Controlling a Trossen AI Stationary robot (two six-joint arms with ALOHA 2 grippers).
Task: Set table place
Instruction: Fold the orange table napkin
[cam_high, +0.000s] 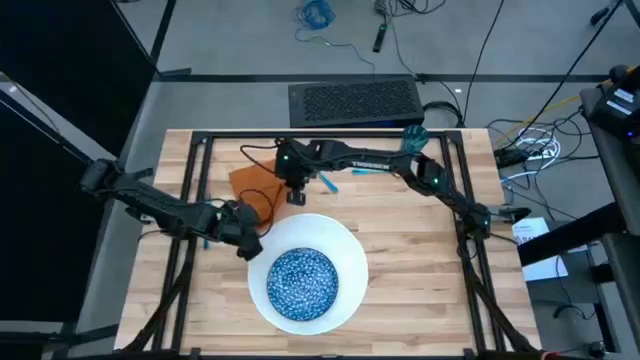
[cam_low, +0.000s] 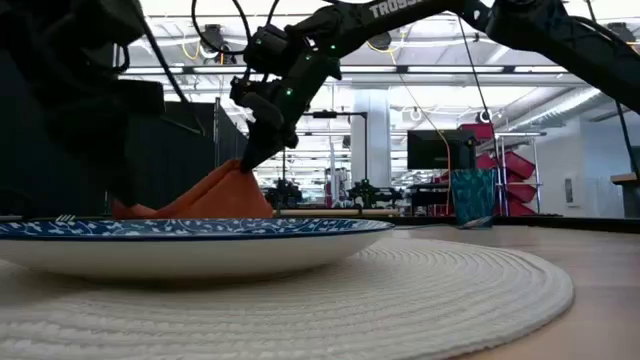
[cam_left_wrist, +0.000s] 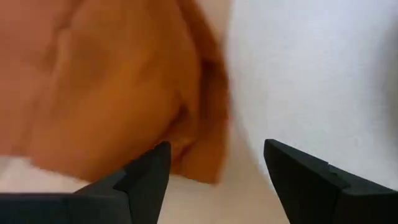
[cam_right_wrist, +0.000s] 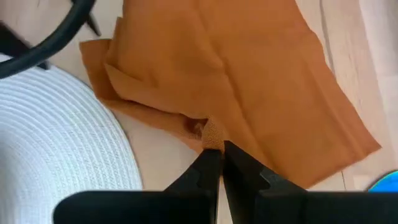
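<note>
The right hand (cam_right_wrist: 214, 146) is pinched shut on a fold of the orange napkin (cam_right_wrist: 249, 81), lifting it into a peak beside the white woven placemat (cam_high: 345, 245) that carries the blue speckled plate (cam_high: 303, 283); the left hand (cam_left_wrist: 214, 171) stands open at the napkin's near edge. The step in hand appears to be placing the napkin, which next calls for drawing it flat beside the placemat. The high view shows the light-blue cutlery (cam_high: 328, 182) and teal cup (cam_high: 415, 138) farther back on the desk (cam_high: 420, 270).
</note>
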